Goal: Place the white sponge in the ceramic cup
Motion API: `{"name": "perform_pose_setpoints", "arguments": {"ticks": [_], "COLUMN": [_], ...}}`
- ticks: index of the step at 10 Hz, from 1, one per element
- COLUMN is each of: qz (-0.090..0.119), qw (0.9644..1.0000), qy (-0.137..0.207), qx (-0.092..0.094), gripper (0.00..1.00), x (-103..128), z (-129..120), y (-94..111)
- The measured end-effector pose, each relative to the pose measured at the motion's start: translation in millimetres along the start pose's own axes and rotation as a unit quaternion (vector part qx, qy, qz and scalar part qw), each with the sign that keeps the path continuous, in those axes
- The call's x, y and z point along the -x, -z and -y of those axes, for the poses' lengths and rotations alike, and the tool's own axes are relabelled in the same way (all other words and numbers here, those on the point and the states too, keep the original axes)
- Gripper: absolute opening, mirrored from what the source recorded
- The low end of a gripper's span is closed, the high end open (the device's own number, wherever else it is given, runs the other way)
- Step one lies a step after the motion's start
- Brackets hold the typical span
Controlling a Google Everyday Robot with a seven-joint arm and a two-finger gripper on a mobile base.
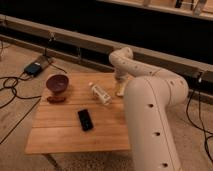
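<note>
Grasping white sponge (120,92) | tool (119,82) wide, hovers just above it, table (65,135) far edge | straddle squarely, then close

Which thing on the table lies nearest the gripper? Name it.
The white sponge, the pale pad just under the gripper; the bottle, maroon bowl and black phone lie further left.

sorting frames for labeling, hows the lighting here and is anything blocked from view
Camera view: dim, warm light, near-black background beyond the table; the maroon bowl reads dark on the lit wood; the pale robot arm fills the right foreground, covering the table's right side; the claw hangs low by the table's far right edge.
</note>
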Motion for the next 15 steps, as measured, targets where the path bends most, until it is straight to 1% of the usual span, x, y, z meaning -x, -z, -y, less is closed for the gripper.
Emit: {"name": "perform_pose_setpoints", "arguments": {"ticks": [2, 3, 5, 8, 10, 12, 15], "qz": [-0.005, -0.008, -0.017, -0.02, -0.022, -0.026, -0.035], "qw": [1.0, 0.9999, 0.9998, 0.9995, 0.9993, 0.999, 0.9983], "qy": [-0.006, -0.007, -0.003, -0.001, -0.002, 0.0, 0.012], "qx": [-0.005, -0.002, 0.006, 0.023, 0.03, 0.036, 0.045], "gripper": [0.65, 0.65, 0.65, 0.65, 0.65, 0.65, 0.65], "x": [-1.3, -1.8, -5.1, -8.1, -10.8, -12.0, -10.1], "z": [11.6, 14.1, 16.0, 15.6, 16.5, 15.6, 10.7], "y": [-10.3, -14.1, -19.0, -15.4, -14.3, -17.9, -25.3]}}
